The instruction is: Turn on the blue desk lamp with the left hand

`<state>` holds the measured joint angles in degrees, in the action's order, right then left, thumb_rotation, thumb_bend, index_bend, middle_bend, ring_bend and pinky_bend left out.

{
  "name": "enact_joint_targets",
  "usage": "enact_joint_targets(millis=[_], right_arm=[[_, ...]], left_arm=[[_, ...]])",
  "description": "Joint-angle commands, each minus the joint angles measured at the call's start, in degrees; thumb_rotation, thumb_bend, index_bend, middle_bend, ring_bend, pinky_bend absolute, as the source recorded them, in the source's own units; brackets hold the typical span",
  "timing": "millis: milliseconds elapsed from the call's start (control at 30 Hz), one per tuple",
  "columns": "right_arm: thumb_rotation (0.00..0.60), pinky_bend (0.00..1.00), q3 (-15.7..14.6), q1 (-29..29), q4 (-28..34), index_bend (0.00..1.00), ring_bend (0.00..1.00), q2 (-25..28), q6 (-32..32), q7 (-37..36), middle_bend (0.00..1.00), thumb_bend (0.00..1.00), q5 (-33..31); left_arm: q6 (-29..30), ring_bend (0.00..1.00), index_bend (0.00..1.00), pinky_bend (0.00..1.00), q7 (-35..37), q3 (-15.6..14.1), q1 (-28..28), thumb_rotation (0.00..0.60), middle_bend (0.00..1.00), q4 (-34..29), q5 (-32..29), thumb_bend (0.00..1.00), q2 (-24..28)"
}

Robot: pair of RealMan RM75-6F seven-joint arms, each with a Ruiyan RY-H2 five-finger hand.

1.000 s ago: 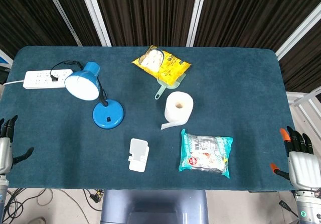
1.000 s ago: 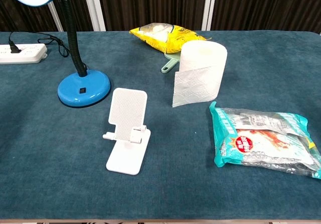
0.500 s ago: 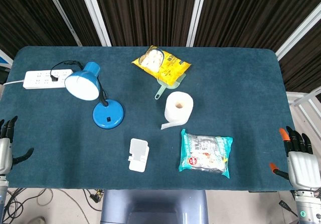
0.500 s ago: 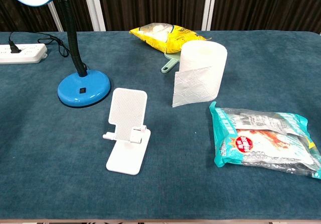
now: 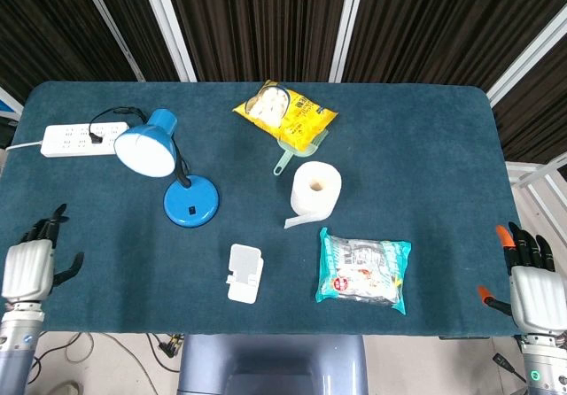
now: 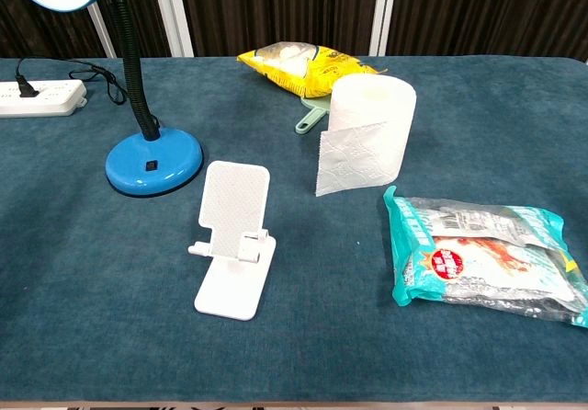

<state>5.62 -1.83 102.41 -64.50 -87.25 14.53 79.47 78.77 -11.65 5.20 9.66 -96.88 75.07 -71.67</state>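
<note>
The blue desk lamp (image 5: pixel 190 201) stands at the table's left, its round base carrying a small dark switch (image 5: pixel 190 209) and its shade (image 5: pixel 147 145) tilted up to the left. In the chest view the lamp base (image 6: pixel 153 163) sits left of centre, the bulb unlit. My left hand (image 5: pixel 30 267) hovers over the table's front left corner, fingers apart and holding nothing, well left of the lamp. At the front right corner, off the table edge, my right hand (image 5: pixel 529 290) is open and empty. Neither hand shows in the chest view.
A white power strip (image 5: pixel 78 138) with the lamp's cord lies at the back left. A white phone stand (image 5: pixel 244 273), a paper roll (image 5: pixel 314 190), a teal snack packet (image 5: pixel 363 270), a yellow snack bag (image 5: pixel 285 113) and a green scoop (image 5: pixel 288 157) lie across the middle.
My left hand has moved right, from the frame's left edge onto the table's front left corner. The right hand and the objects have not moved.
</note>
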Motion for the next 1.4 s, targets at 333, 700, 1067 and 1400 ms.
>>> enact_joint_targets(millis=[333,700,1067,1400], right_arm=[[0.6,0.04,0.4,0.1,0.4,0.06,0.06,-0.2,0.0,-0.4,0.02,0.25,-1.2],[0.6,0.04,0.7,0.0,0.4,0.06,0.06,-0.9,0.3,0.7,0.02,0.25,-2.5],[0.6,0.04,0.8,-0.2,-0.2,0.06,0.06,-1.3,0.5,0.8,0.02,0.25,-2.8],[0.6,0.04,0.9,-0.1,-0.2,0.06,0.06,-1.3,0.1,0.8,0.02,0.25,-2.8]], left_arm=[[-6.7,0.75,0.2,0.89,-6.8,3.0,7.0,0.6,0.76,2.8,-4.4,0.72,-8.9],[-13.4,0.78,0.23,0.91,-12.6,4.2,12.5,0.6,0.81,6.8,-11.2,0.74,-14.4],[-16.5,0.78,0.23,0.91,-16.9,5.5,17.3,0.6,0.81,9.5,-16.8,0.71,-20.1],[-16.9,0.78,0.23,0.91,-18.7,4.9,19.3,0.6,0.81,10.8,-18.8,0.68,-22.1]])
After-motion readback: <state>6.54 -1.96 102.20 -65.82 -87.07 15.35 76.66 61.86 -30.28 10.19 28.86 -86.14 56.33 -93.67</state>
